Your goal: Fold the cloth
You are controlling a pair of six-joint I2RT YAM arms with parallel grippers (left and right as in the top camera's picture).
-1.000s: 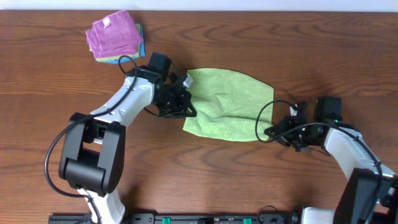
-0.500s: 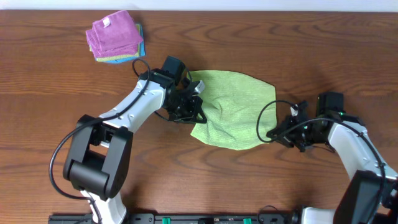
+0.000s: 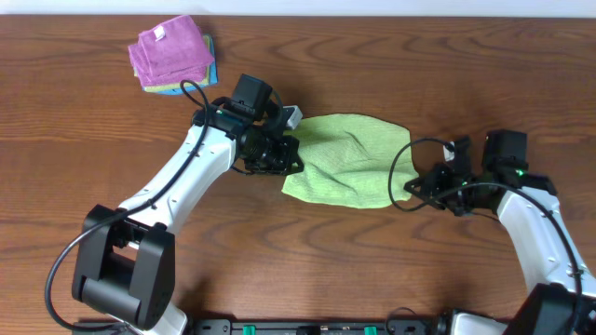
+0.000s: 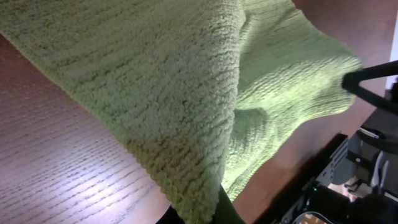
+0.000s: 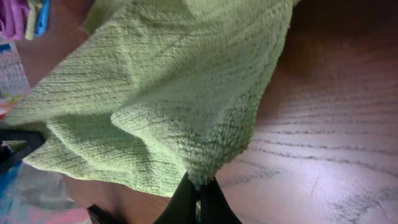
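Pinching the cloth [image 3: 346,169] at its left edge, left gripper [image 3: 282,152] holds it up while right gripper [image 3: 421,186] nips its right edge, seemingly to fold it.

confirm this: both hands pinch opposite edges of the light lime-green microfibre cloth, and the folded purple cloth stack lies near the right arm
Not quite: the overhead view shows the folded purple cloth stack near the left arm, not the right. The left hand and right hand do pinch opposite edges of the light lime-green microfibre cloth.
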